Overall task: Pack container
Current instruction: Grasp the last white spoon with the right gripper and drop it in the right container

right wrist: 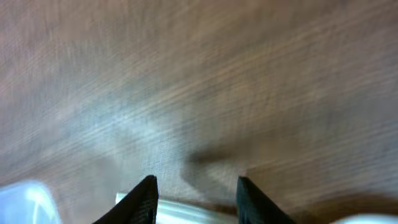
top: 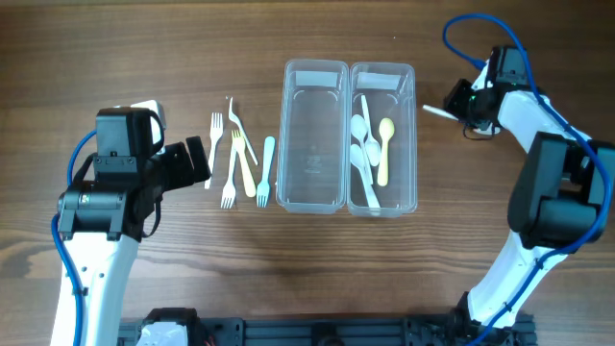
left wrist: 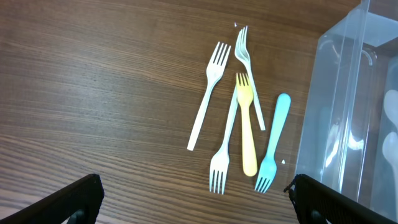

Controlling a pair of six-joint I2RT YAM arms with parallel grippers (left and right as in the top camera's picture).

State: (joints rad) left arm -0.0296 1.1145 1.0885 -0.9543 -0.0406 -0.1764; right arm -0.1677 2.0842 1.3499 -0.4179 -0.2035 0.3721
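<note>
Wide-spread fingers [left wrist: 74, 199] of the left gripper [left wrist: 196, 190] frame the forks [left wrist: 204, 106], loose on the table [left wrist: 93, 74] at 9 o'clock of the empty left bin [top: 312, 135]. The blue fork [left wrist: 273, 143] lies clearest, at the pile's 3 o'clock edge. I would take it first, jaws across the handle, minding the bin wall just beside it. The yellow fork [left wrist: 247, 124] and the white ones overlap and may drag along. At 2 o'clock of the right bin [top: 404, 173], which holds spoons [top: 370, 149], the right gripper [top: 450, 104], part open, is at a white utensil [top: 432, 111]. Blur hides what kind it is.
</note>
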